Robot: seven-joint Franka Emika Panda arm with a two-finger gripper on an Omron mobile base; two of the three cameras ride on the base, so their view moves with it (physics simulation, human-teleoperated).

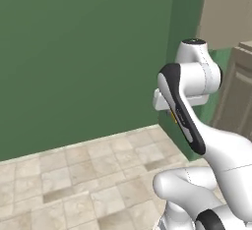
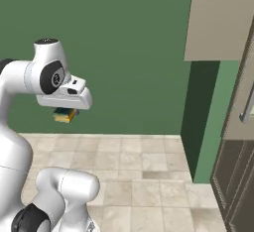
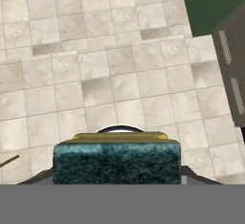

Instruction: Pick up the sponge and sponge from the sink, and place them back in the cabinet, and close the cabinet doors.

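Observation:
My gripper (image 2: 66, 113) hangs high above the floor, pointing down, and is shut on a sponge (image 2: 65, 116). The sponge is a small block with a dark green scrub layer over a yellow base. In the hand view the sponge (image 3: 117, 163) sits across the bottom, green face toward the camera, and covers the fingertips. A sliver of its yellow base (image 1: 173, 118) peeks out beside my forearm in the left base view. At the right edge stands a beige cabinet door (image 2: 237, 89) with a long silver bar handle (image 2: 246, 108). The sink is out of view.
A green wall (image 1: 83, 52) fills the space ahead, over a beige tiled floor (image 1: 88, 175). A green wall corner (image 2: 201, 122) juts out on the right. A flat beige panel (image 2: 218, 18) hangs above it, with dark lower fronts (image 2: 238, 181) below.

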